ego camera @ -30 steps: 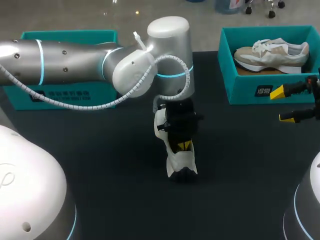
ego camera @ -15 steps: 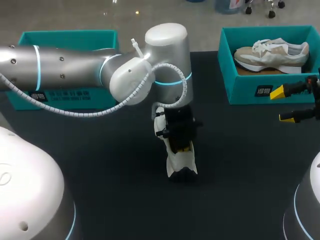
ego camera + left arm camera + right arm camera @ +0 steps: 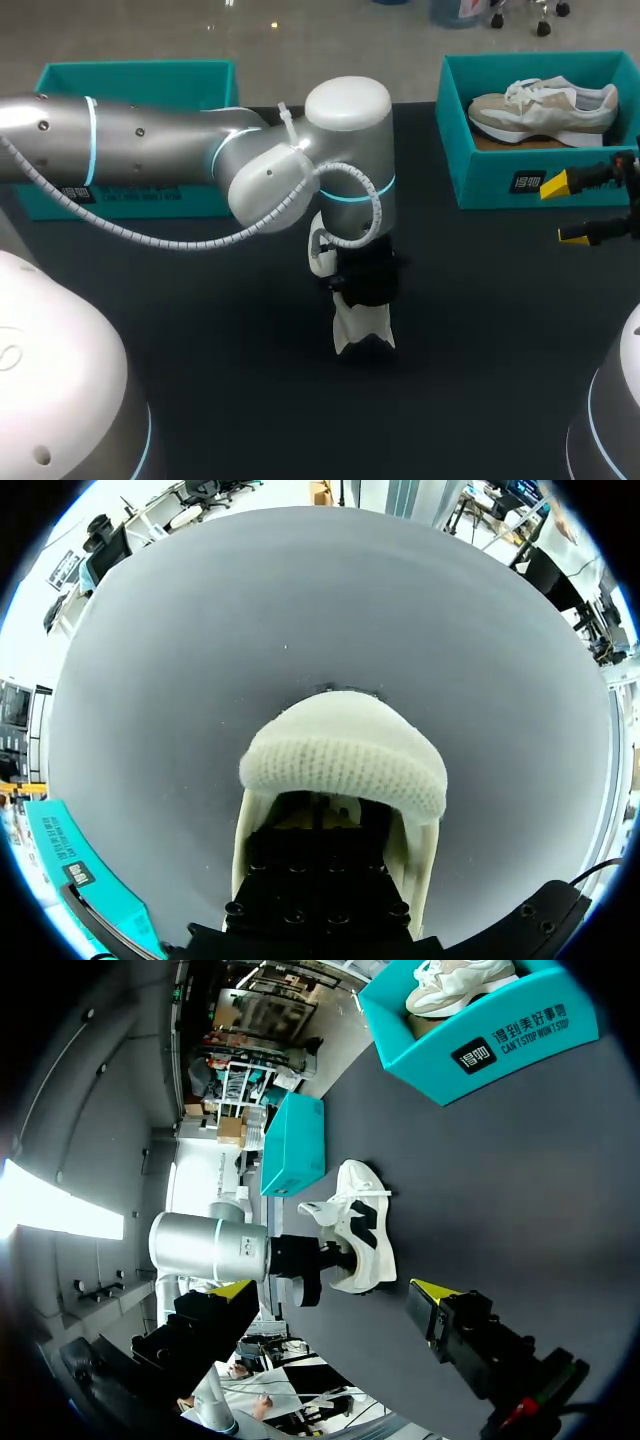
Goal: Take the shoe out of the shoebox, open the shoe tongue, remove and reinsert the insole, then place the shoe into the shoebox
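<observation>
Left gripper [image 3: 361, 283] has sunk deeper into the mouth of the white knit-heeled shoe with black side marks [image 3: 362, 328] than a second ago. Its black body now fills the opening, so I cannot tell whether it grips anything. The shoe stands where it stood, on the black table [image 3: 480, 340] directly under the gripper, its heel ahead of it. The silver left arm [image 3: 150, 150] has swung a little nearer and hangs over the gripper, blocking my overhead look into the shoe. Right gripper [image 3: 563, 210] has not moved; it is spread wide with nothing in it, well off to the left gripper's right. Just beyond it sits the teal cardboard shoebox [image 3: 500, 182] with a beige-and-white sneaker [image 3: 545, 105] inside. A second teal box [image 3: 135, 75] lies behind the left arm.
</observation>
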Motion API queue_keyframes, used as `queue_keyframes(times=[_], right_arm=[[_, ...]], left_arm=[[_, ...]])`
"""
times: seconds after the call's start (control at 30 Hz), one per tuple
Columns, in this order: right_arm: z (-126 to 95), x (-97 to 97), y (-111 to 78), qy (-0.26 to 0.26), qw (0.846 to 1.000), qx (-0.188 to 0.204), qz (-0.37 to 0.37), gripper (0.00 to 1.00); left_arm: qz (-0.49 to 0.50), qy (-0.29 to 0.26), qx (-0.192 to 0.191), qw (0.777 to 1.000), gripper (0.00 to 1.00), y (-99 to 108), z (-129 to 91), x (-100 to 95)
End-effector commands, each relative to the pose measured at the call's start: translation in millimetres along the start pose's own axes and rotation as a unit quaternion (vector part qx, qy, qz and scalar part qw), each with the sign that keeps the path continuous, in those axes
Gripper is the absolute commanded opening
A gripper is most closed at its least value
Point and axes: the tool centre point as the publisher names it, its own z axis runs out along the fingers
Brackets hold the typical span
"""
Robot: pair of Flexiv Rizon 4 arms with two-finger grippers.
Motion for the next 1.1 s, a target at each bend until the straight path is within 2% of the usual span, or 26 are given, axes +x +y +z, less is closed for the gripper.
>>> queue_keyframes(times=[0.03, 0.17, 0.33, 0.6, 0.87, 1.1], right_arm=[[0.0, 0.2, -0.9, -0.002, 1.000, 0.000, 0.000, 1.00], [0.0, 0.2, -0.9, -0.002, 1.000, 0.000, 0.000, 1.00], [0.0, 0.2, -0.9, -0.002, 1.000, 0.000, 0.000, 1.00], [0.0, 0.2, -0.9, -0.002, 1.000, 0.000, 0.000, 1.00], [0.0, 0.2, -0.9, -0.002, 1.000, 0.000, 0.000, 1.00], [0.0, 0.2, -0.9, -0.002, 1.000, 0.000, 0.000, 1.00]], left_arm=[[-0.004, -0.005, -0.043, 0.999, 0.00, -2.2, -19.4, 5.7], [-0.004, -0.002, -0.063, 0.998, 0.00, 5.9, -19.9, 6.3], [0.010, 0.008, -0.083, 0.996, 0.00, 10.5, -9.1, 5.6], [0.018, 0.014, -0.078, 0.997, 0.00, 7.7, 4.6, 6.3], [0.015, 0.001, -0.082, 0.997, 0.00, 4.7, -18.6, 8.9], [0.038, 0.003, -0.055, 0.998, 0.00, -5.3, -17.3, 3.0]])
